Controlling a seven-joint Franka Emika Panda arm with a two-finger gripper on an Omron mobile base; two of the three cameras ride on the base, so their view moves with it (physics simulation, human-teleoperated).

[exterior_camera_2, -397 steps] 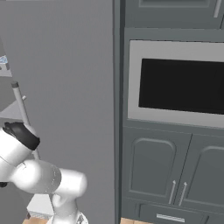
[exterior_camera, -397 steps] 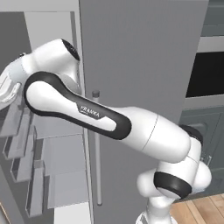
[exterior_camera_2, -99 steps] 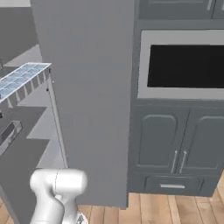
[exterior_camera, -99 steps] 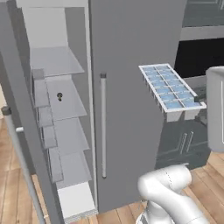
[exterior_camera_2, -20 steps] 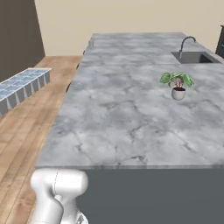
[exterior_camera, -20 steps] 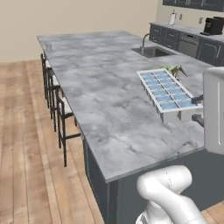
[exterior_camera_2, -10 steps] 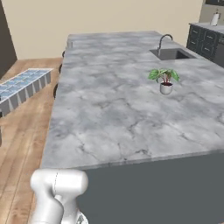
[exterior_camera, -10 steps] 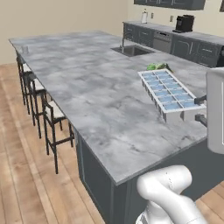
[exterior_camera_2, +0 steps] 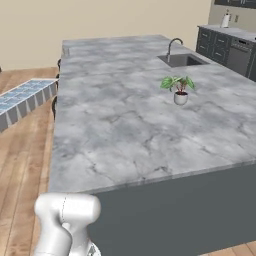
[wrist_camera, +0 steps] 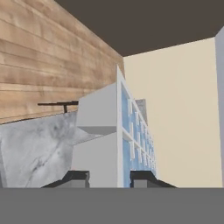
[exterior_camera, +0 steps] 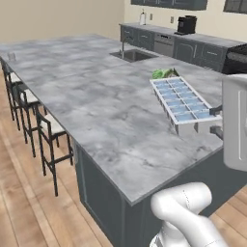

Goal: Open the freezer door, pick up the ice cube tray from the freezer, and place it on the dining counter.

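My gripper [exterior_camera: 215, 120] is shut on the near end of the ice cube tray [exterior_camera: 185, 104], a white tray with a grid of pale blue cubes. The tray hangs level above the right part of the dining counter [exterior_camera: 96, 106], a large grey marble top. In the right base view the tray [exterior_camera_2: 25, 100] juts in from the left edge, beside the counter [exterior_camera_2: 140, 125]. The hand view has the tray [wrist_camera: 105, 131] on edge between my fingertips [wrist_camera: 144, 177], with the gripper [wrist_camera: 110, 178] closed around it. The freezer and its door are out of view.
Stools [exterior_camera: 43, 125] line the counter's left side. A sink with a faucet [exterior_camera: 131, 54] is set in the far part of the top, and a small potted plant [exterior_camera_2: 178, 88] stands near it. A far wall counter carries a coffee machine [exterior_camera: 185, 24]. The floor is wood.
The whole picture has shifted as the base moved. The counter's far part now lies further left in both base views. The tray stays in my gripper at the same spot.
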